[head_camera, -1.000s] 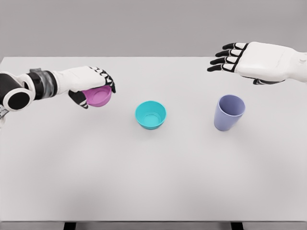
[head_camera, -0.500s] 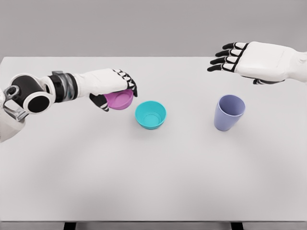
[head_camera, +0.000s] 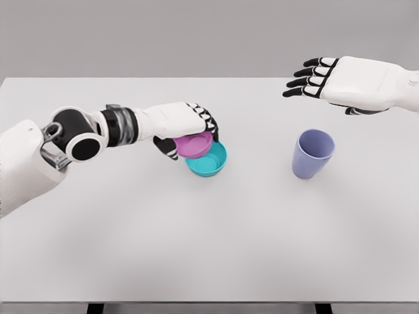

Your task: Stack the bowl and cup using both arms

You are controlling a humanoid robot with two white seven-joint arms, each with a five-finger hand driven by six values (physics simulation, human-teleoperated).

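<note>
A small round pink plastic bowl (head_camera: 194, 144) is gripped by the left hand (head_camera: 186, 124) over the teal bowl (head_camera: 209, 162); the right hand (head_camera: 340, 80) (fingers spread, holding nothing) is held above the desk (head_camera: 209, 229).

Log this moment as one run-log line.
left robot hand: holding pink bowl over teal bowl | right robot hand: open, above purple cup
</note>
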